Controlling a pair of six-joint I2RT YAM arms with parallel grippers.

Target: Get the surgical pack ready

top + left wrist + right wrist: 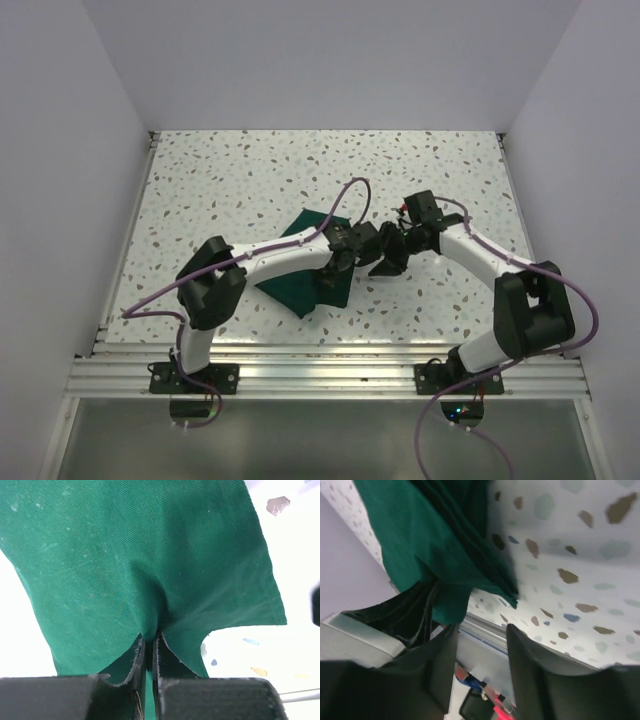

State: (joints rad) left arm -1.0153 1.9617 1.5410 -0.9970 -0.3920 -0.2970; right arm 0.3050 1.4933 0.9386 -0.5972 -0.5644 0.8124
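Pinching a fold of the dark green cloth with the left claw, both fingers squeezed shut on it. Probably held this way to lift a flap up and over, so as to fold or wrap the pack. Moving just beside it with the right claw, fingers apart and nothing between them, only the cloth's edge hanging near one finger. Maybe put there to catch the next bit of cloth, though hard to be sure. Seen from above, working close together over the right side of the cloth, about the middle of the speckled table and a bit nearer the front edge. Lying partly under the left arm, with one corner poking out behind and a wider part in front. Looks soft and fairly thick, with fine woven lines, a few pale scuffs and a neat sewn edge. Puckers into creases right at the pinch. Seems folded over on itself in layers. Nothing else of the pack in sight; tucked inside, maybe, but cannot tell.
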